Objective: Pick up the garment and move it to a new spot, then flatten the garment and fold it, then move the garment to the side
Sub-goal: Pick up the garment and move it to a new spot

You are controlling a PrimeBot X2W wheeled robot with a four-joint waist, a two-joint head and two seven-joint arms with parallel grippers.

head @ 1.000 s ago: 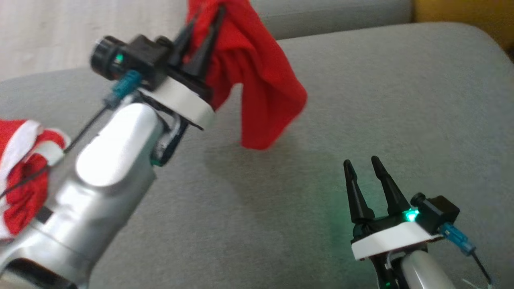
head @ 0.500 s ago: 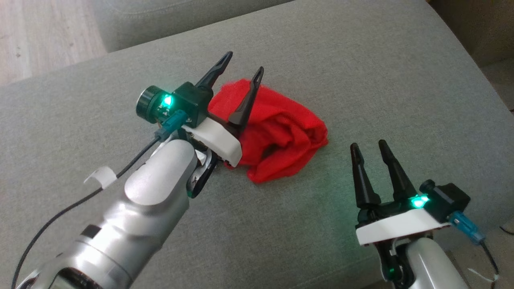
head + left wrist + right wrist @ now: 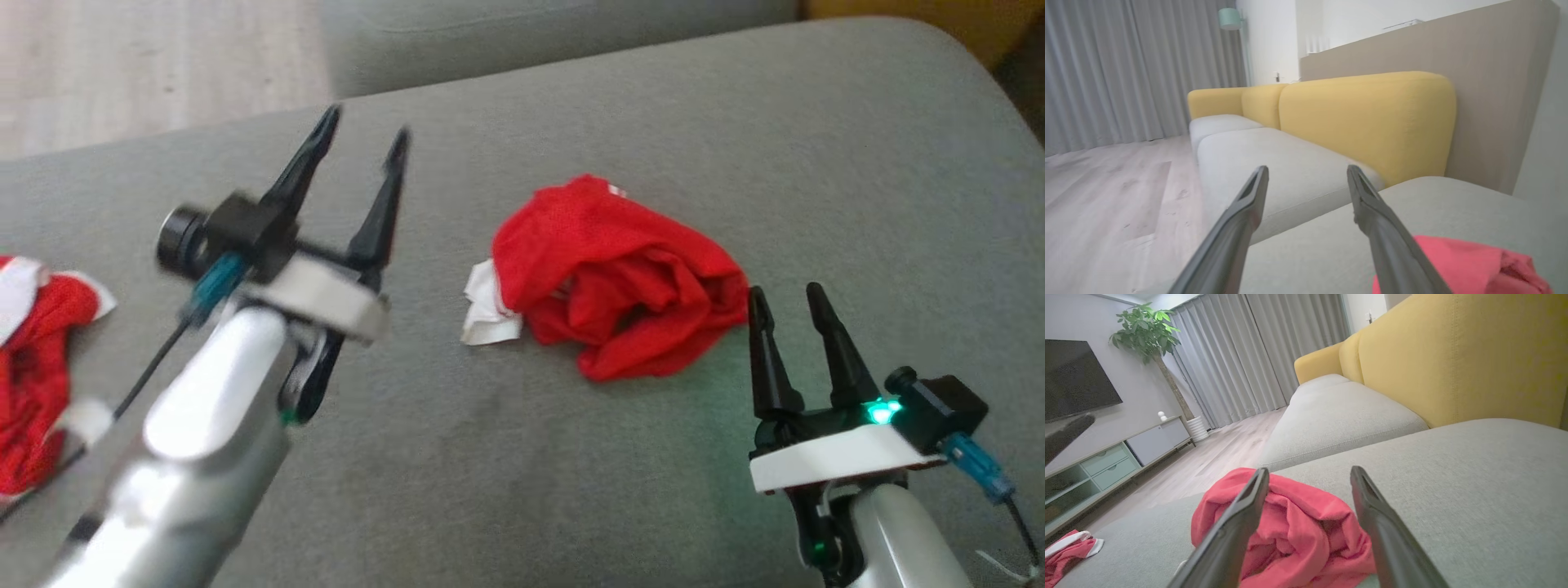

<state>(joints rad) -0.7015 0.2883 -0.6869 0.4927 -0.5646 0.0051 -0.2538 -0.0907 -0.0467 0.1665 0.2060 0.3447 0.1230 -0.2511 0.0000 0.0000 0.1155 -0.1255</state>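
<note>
A crumpled red garment point(image 3: 620, 282) with a white edge lies in a heap on the grey sofa seat point(image 3: 735, 147). It also shows in the right wrist view as the garment point(image 3: 1294, 522), and at the lower right of the left wrist view as the garment point(image 3: 1470, 265). My left gripper point(image 3: 363, 143) hovers open to the garment's left, apart from it, holding nothing. My right gripper point(image 3: 788, 298) stands open just right of the heap, its fingertips close to the cloth, with nothing between its fingers.
A second red and white garment point(image 3: 37, 367) lies at the left edge of the seat. Wooden floor point(image 3: 147, 73) lies beyond the far edge. A yellow sofa back point(image 3: 1453, 355) rises behind, with another seat cushion point(image 3: 1274, 163) farther on.
My left gripper has opened and let go of the red garment, which has dropped from hanging in the air into a heap on the seat. The left arm has drawn back to the left. The head camera has shifted.
</note>
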